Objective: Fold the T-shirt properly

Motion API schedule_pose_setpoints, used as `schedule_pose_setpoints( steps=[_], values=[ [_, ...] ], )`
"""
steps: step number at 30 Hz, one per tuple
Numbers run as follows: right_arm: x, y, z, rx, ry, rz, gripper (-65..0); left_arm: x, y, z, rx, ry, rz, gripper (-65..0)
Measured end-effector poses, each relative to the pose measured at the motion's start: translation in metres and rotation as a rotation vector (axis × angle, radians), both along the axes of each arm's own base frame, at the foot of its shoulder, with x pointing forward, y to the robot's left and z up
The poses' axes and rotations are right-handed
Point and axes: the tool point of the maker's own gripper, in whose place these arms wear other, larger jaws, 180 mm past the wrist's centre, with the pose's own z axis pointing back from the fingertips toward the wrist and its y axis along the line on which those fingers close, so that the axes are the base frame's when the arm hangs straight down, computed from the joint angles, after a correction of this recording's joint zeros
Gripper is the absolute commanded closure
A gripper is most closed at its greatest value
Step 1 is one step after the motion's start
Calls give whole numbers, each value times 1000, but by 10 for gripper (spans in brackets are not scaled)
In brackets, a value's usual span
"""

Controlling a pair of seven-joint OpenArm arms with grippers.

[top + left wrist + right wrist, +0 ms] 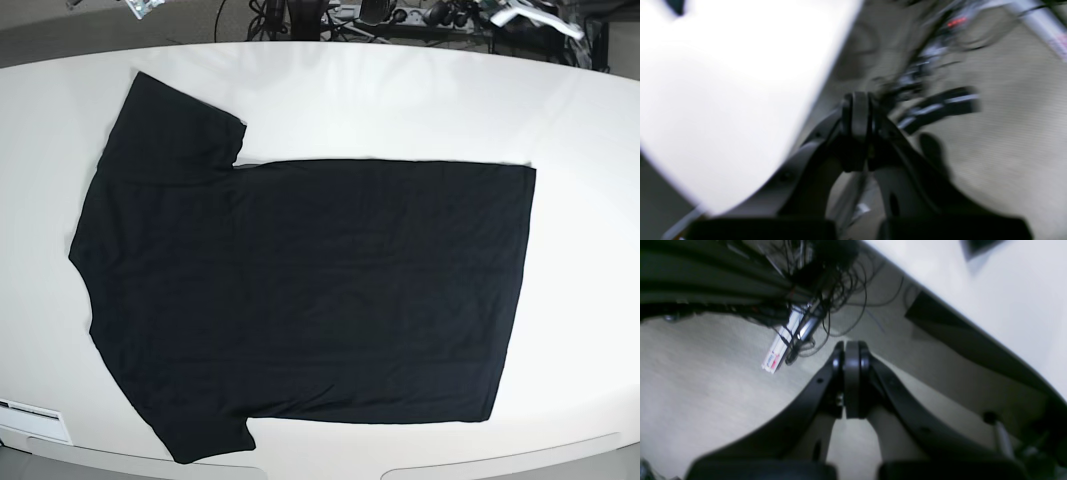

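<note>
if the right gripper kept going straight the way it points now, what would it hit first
Probably the carpeted floor. The right gripper, shut, points down beside the white table's edge, toward floor near the tangled cables. Depth is unclear, and the T-shirt isn't in that line.

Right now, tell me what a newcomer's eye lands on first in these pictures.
The black T-shirt spread flat, plain side up, fills most of the white table, sleeves at the base view's left. Both wrist views show the left gripper and right gripper closed, empty, off the table's edge above grey carpet.
</note>
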Motion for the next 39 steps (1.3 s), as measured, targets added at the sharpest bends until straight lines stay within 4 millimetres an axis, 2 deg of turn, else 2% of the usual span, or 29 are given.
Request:
schedule_pose_setpoints(
  steps=[3, 5, 7, 12, 15, 17, 21, 24, 27, 31, 32, 36, 37, 39],
  values=[
    [14, -22, 7, -58, -49, 29, 0, 14, 7, 5, 10, -40, 10, 0],
    [21, -28, 11, -66, -75, 52, 0, 35, 3, 11, -36, -97, -5, 0],
    [32, -26, 13, -36, -104, 51, 0, 54, 0, 19, -83, -136, -20, 0],
    [73, -5, 20, 42, -220, 172, 0, 77, -20, 25, -182, -138, -109, 0],
    [102, 1, 31, 80, -319, 177, 0, 102, -32, 40, -215, -213, -210, 0],
    [116, 4, 37, 85, -362, 198, 0, 118, -36, 48, -235, -269, -292, 0],
    [127, 16, 40, 111, -397, 259, 0, 143, 11, 28, -106, -248, -313, 0],
    [137, 32, 41, 170, -436, 277, 0, 164, 28, 29, -104, -269, -345, 0],
    [142, 27, 19, 151, -406, 267, 0, 169, 32, 22, -120, -242, -381, 0],
    [141, 32, -5, 175, -347, 274, 0, 156, 13, -3, -133, -180, -499, 0],
    [140, 38, -7, 192, -345, 277, 0, 152, 9, -12, -128, -158, -519, -12],
    [141, 39, -8, 168, -350, 304, 0, 144, -5, -35, -120, -111, -601, -323],
    [141, 38, -9, 160, -347, 304, 0, 145, -7, -38, -120, -122, -606, -381],
    [140, 37, -9, 158, -341, 302, 0, 148, -11, -43, -126, -120, -633, -402]
  ],
)
